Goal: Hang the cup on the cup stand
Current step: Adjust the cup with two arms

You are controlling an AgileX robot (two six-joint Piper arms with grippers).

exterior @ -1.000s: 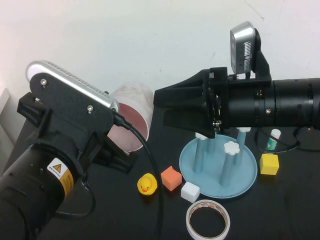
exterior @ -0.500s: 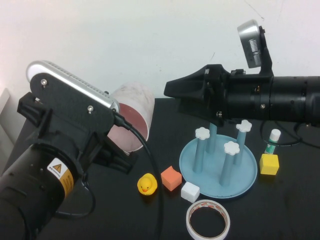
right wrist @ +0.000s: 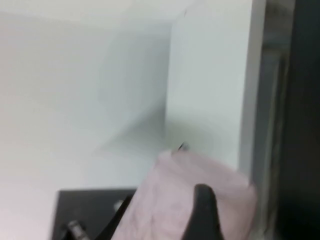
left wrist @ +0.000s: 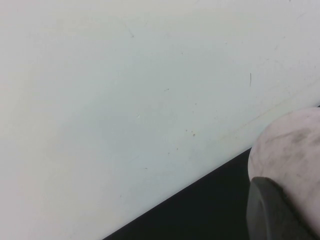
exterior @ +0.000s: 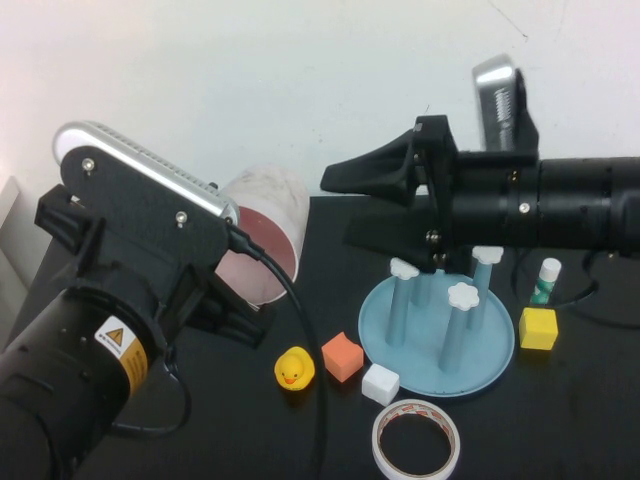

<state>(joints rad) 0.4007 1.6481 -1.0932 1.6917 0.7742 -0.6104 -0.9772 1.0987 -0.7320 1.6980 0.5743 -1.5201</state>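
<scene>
So the cup [exterior: 262, 243] is up off the table on its side, open mouth facing the camera and a bit leftward, clamped in the left gripper [exterior: 232, 300] at its lower rim. That gripper's jaws are squeezed tight on the cup wall; the left wrist view shows one dark finger pressed on the whitish outside. The cup's long axis runs roughly level, base toward the back wall, mouth toward the front.

The right gripper [exterior: 352, 205] hangs just to the cup's right, above the back of the cup stand [exterior: 438, 325], jaws spread apart, tips pointing left at the cup. Nothing between them yet. It looks like a handover: the right arm is nearer the pegs, so the open jaws need to close the gap sideways onto the cup.

Versus a moment ago, the right gripper has rolled at the wrist and come down slightly, covering some of the pegs' white caps. The cup and left arm haven't budged.
</scene>
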